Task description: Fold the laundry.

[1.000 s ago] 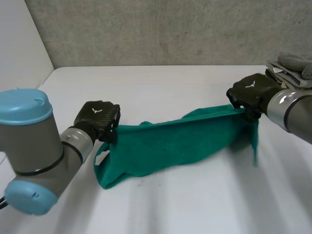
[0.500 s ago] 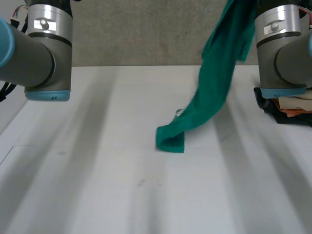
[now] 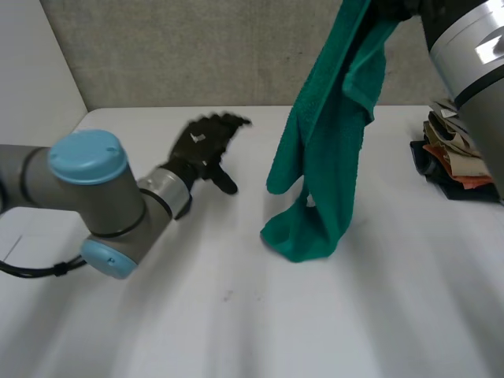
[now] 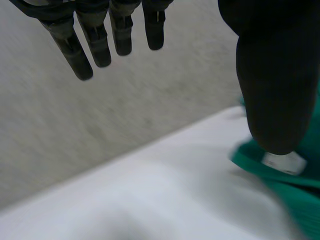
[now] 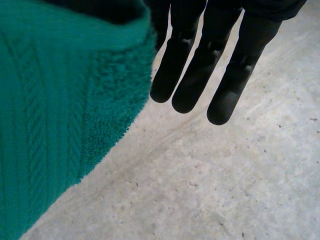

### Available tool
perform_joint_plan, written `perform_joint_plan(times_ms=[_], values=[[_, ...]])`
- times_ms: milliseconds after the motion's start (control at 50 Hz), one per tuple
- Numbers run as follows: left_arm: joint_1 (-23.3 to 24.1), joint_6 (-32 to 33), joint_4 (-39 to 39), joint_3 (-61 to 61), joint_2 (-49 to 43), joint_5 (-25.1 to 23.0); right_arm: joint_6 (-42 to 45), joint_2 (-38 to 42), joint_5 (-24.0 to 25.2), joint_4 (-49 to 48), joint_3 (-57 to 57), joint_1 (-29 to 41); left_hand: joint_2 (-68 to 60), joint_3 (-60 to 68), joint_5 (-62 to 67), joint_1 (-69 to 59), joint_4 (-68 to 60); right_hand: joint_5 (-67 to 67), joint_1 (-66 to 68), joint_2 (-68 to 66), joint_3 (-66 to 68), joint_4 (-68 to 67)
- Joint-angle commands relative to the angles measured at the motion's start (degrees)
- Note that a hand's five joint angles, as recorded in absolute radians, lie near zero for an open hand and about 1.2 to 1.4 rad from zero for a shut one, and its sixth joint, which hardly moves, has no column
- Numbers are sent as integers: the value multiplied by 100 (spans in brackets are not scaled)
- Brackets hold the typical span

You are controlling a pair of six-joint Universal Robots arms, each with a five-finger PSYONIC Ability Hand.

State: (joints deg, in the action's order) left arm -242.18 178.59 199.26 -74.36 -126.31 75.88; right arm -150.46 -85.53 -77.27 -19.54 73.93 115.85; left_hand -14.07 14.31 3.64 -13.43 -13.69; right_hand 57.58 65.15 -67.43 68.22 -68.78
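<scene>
- R hand (image 5: 200, 60): raised high over the worktop (image 3: 236, 323). The fingers that show are straight, close together and free of cloth. The towel's top edge runs up into the thumb side and looks pinched there; cloth hides the pinch pt itself.
- Green towel (image 3: 327, 150): terry cloth, hangs from R hand in a long bunched drape. Its low end is crumpled and rests on the worktop, approx. mid-worktop. A white label (image 4: 284, 161) sits on the cloth at the L thumb's tip.
- Handling (est.): soft, limp, light. No stiffness, so it sags & twists under its own wt. The pile is grippy, not slippery, and it is not fragile. A single-pt hold would let it swing.
- Where to take hold (est.): a free corner or hem at the low end, so both hands can stretch it flat. Avoid a mid-cloth grab, which bunches layers.
- L hand (image 3: 203, 147): low over the worktop, beside the towel's low end but apart from it. Fingers straight & spread, thumb out, holding nothing.
- Beyond: pile of clothes (image 3: 453, 157) at the worktop's R edge, apart from the towel.
</scene>
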Motion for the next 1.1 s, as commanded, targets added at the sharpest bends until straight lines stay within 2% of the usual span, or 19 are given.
perform_joint_plan(times_ms=[20, 200, 340, 440, 460, 480, 520, 580, 600, 620, 660, 700, 760, 880, 940, 1020, 1100], values=[[364, -649, -985, 343, -640, -645, -115, -307, -77, 284, -28, 148, -960, 937, 1003, -1024, -998, 1242, 1485, -1257, 1178, -1122], [680, -1230, -1038, 800, -1018, -715, -124, -360, -499, 732, -63, 517, -725, 702, 768, -790, -764, 1242, 1485, -1257, 1178, -1122], [1111, -1581, -1055, 1354, -1422, -812, -115, -395, -701, 829, -142, 860, -321, 298, 365, -386, -360, 1242, 1485, -1257, 1178, -1122], [1436, -1932, -1055, 1538, -1607, -1286, -124, -395, -728, 943, -256, 825, -689, 666, 732, -753, -727, 1242, 1485, -1257, 1178, -1122], [1462, -2003, -1055, 1565, -1633, -1365, -124, -395, -736, 952, -265, 808, -1090, 1067, 1134, -1155, -1129, 1242, 1485, -1257, 1178, -1122], [1498, -2125, -1055, 1617, -1668, -1453, -124, -395, -771, 961, -274, 781, -3426, 3403, 3469, -3490, -3464, 1242, 1485, -1257, 1178, -1122], [1489, -2179, -1047, 1635, -1668, -1454, -98, -386, -815, 969, -274, 772, -6575, 6552, 6618, -6640, -6614, 1242, 1485, -1257, 1178, -1122], [1445, -2232, -1099, 1671, -1546, -1095, -62, -324, -921, 1057, -265, 764, -6593, 6569, 6636, -6657, -6631, 1242, 1485, -1257, 1178, -1122], [1402, -2215, -1117, 1662, -1511, -928, -36, -333, -930, 1101, -265, 746, -6593, 6569, 6636, -6657, -6631, 1242, 1485, -1257, 1178, -1122], [1262, -2162, -1187, 1583, -1301, -552, -19, -316, -938, 1180, -274, 668, -6593, 6569, 6636, -6657, -6631, 1242, 1485, -1257, 1178, -1122], [1007, -2118, -1310, 1487, -959, -251, 34, -263, -939, 1250, -274, 475, -6593, 6569, 6636, -6657, -6631, 1242, 1485, -1257, 1178, -1122], [499, -2065, -1537, 1172, -477, 13, 165, -202, -939, 1329, -265, 55, -6593, 6569, 6636, -6657, -6631, 1242, 1485, -1257, 1178, -1122], [-48, -1916, -1697, 618, 368, -3, 394, -201, -947, 1487, -213, -326, -6593, 6569, 6636, -6657, -6631, 1242, 1485, -1257, 1178, -1122], [-558, -1381, -1714, -401, 1844, 5, 649, -201, -842, 2329, -72, -590, -6593, 6569, 6636, -6657, -6631, 1242, 1485, -1257, 1178, -1122], [-646, -1099, -1776, -684, 2233, 14, 685, -201, -824, 2700, -54, -634, -6593, 6569, 6636, -6657, -6631, 1242, 1485, -1257, 1178, -1122], [-690, -380, -1934, -1325, 2813, 14, 1052, -79, -816, 3411, 94, -774, -6593, 6569, 6636, -6657, -6631, 1242, 1485, -1257, 1178, -1122], [-691, 351, -2092, -1712, 2893, 32, 1510, 343, -807, 3738, 376, -775, -6593, 6569, 6636, -6657, -6631, 1242, 1485, -1257, 1178, -1122]])
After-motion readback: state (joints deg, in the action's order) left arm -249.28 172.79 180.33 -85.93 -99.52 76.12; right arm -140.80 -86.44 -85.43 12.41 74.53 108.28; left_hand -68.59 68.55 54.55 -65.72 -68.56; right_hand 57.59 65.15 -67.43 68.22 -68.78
